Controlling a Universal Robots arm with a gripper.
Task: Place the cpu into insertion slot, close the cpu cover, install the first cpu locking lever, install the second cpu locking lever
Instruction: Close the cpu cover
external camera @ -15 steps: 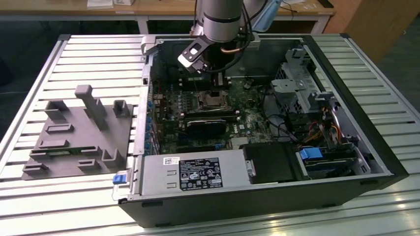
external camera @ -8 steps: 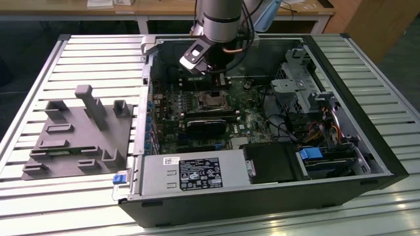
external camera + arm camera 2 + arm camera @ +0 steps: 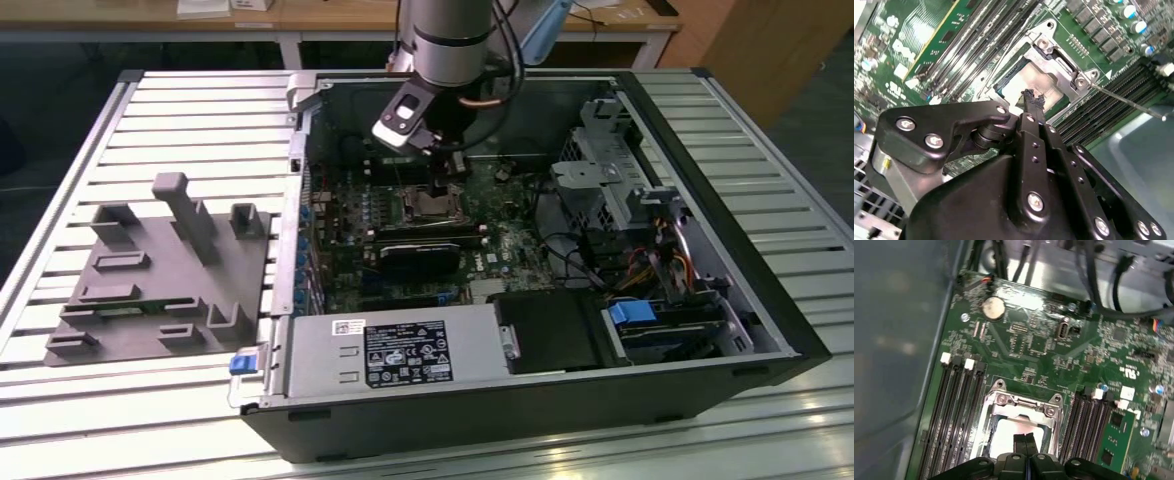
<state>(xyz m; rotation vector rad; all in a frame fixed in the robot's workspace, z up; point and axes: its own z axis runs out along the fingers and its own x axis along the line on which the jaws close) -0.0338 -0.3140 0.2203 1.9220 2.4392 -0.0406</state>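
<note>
- Exterior view: the gripper (image 3: 447, 165) hangs over the insertion slot (image 3: 430, 205), far inside the computer case (image 3: 747, 300).
- Second wrist view: its fingers (image 3: 1030, 125) are pressed together, tips at the cpu (image 3: 1021, 82), which lies under the cpu cover (image 3: 1066, 75).
- First wrist view: the cpu cover frames the cpu.

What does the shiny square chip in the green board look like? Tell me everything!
The cpu is a flat square chip with a pale, dull silvery metal top. It lies flat in the middle of the green board, between rows of long black slots. A grey metal cover frame sits over its edges, so only the middle shows. The closed claw points its tips right over the chip; I cannot tell if they touch it.
</note>
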